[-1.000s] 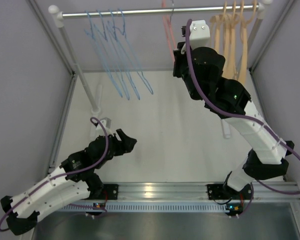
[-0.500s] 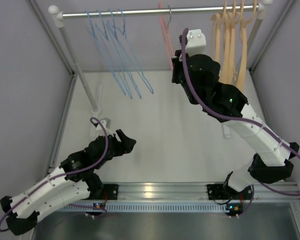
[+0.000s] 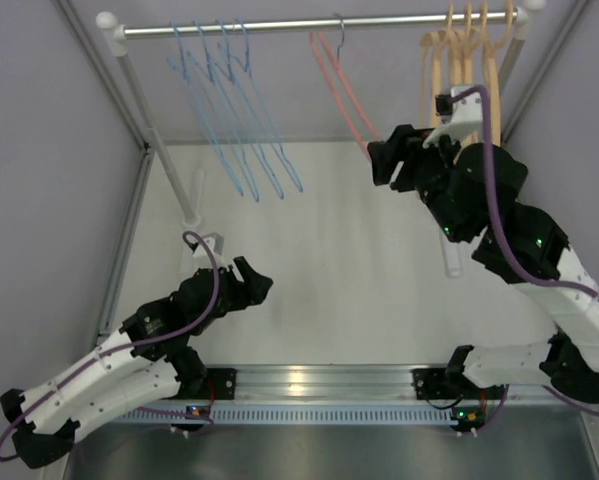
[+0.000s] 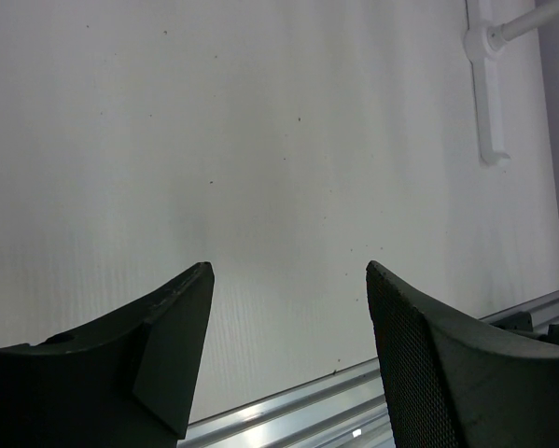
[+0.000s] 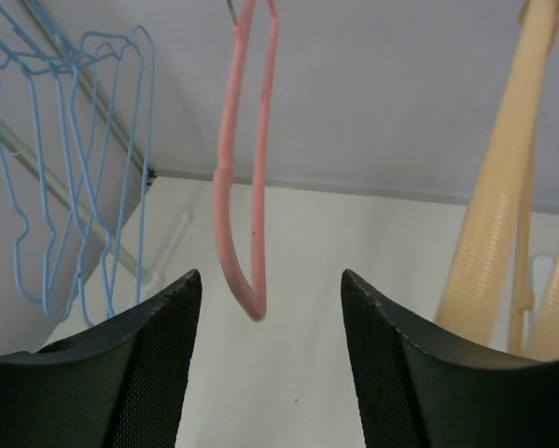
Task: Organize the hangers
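My right claw (image 3: 383,163), spread wide and empty, faces the lone pink-red hanger with metal hook (image 5: 239,187) hanging just ahead, thin light-blue wire hangers (image 3: 237,110) to its left, thick peach-orange ones (image 3: 461,55) to its right (by my reckoning none is left to place); my left claw (image 3: 251,284) idles open.

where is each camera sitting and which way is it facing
Top external: above and behind the bases, looking down at the table and rail; both arms, left gripper and right gripper show.
Left wrist: faces bare table; its fingers at the bottom.
Right wrist: faces the pink hanger, blue hangers left, peach hangers right; its fingers below.
Shared: top and right wrist both show all three hanger groups.
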Motion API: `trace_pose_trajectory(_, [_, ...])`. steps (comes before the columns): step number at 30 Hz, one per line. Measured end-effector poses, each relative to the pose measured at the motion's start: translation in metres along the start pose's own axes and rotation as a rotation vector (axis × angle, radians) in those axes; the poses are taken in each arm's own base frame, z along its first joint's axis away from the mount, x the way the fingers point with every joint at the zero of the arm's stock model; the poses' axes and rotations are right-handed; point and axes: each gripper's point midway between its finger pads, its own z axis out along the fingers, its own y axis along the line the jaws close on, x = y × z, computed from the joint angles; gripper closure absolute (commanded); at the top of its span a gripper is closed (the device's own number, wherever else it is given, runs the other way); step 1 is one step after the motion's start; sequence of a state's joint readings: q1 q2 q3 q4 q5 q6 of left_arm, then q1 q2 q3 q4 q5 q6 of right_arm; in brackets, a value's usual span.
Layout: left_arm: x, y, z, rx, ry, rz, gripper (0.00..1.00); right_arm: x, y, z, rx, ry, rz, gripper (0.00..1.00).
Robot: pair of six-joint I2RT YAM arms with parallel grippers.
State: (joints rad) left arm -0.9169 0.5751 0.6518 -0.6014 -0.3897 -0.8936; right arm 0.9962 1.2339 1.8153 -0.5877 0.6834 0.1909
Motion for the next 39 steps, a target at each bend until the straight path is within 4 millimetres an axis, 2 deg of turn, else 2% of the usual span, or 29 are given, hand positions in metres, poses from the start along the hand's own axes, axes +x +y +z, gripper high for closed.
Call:
trace_pose_trajectory(7, [-0.003, -0.005, 0.000, 0.003, 0.007, 0.014, 0.30, 0.012, -0.023, -0.068, -0.165, -0.013, 0.147, 0.32])
trace_pose_trajectory(10, [-0.008, -0.009, -0.003, 0.014, -0.002, 0.023, 0.30, 0.032, -0.026, -0.092, -0.253, 0.009, 0.202, 0.33])
trace_pose_trajectory(12, [-0.009, -0.011, -0.003, 0.017, -0.003, 0.027, 0.29, 0.051, -0.023, -0.100, -0.297, 0.041, 0.225, 0.33])
trace_pose_trajectory(14, [-0.011, -0.013, -0.003, 0.019, -0.001, 0.036, 0.29, 0.083, -0.019, -0.106, -0.341, 0.105, 0.233, 0.32])
trace_pose_trajectory(17, [-0.011, -0.015, -0.002, 0.015, 0.004, 0.051, 0.30, 0.144, -0.013, -0.106, -0.367, 0.231, 0.232, 0.30])
trace_pose_trajectory(19, [-0.011, -0.015, -0.001, 0.014, 0.008, 0.056, 0.30, 0.191, -0.014, -0.105, -0.361, 0.320, 0.227, 0.23])
trace_pose_trajectory(20, [-0.011, -0.015, -0.001, 0.014, 0.008, 0.057, 0.30, 0.214, -0.016, -0.106, -0.352, 0.364, 0.223, 0.05])
trace_pose_trajectory(21, [-0.011, -0.015, 0.000, 0.012, 0.009, 0.058, 0.30, 0.234, -0.017, -0.107, -0.344, 0.400, 0.228, 0.00])
trace_pose_trajectory(22, [-0.011, -0.015, 0.000, 0.011, 0.010, 0.060, 0.30, 0.253, -0.020, -0.108, -0.334, 0.434, 0.224, 0.00])
trace_pose_trajectory(25, [-0.011, -0.015, 0.000, 0.012, 0.010, 0.063, 0.30, 0.286, -0.026, -0.111, -0.317, 0.481, 0.232, 0.01])
trace_pose_trajectory(28, [-0.011, -0.015, 0.000, 0.011, 0.010, 0.065, 0.30, 0.291, -0.026, -0.111, -0.318, 0.469, 0.261, 0.01])
trace_pose_trajectory(39, [-0.011, -0.015, 0.000, 0.012, 0.010, 0.065, 0.30, 0.274, -0.023, -0.109, -0.340, 0.394, 0.312, 0.01])
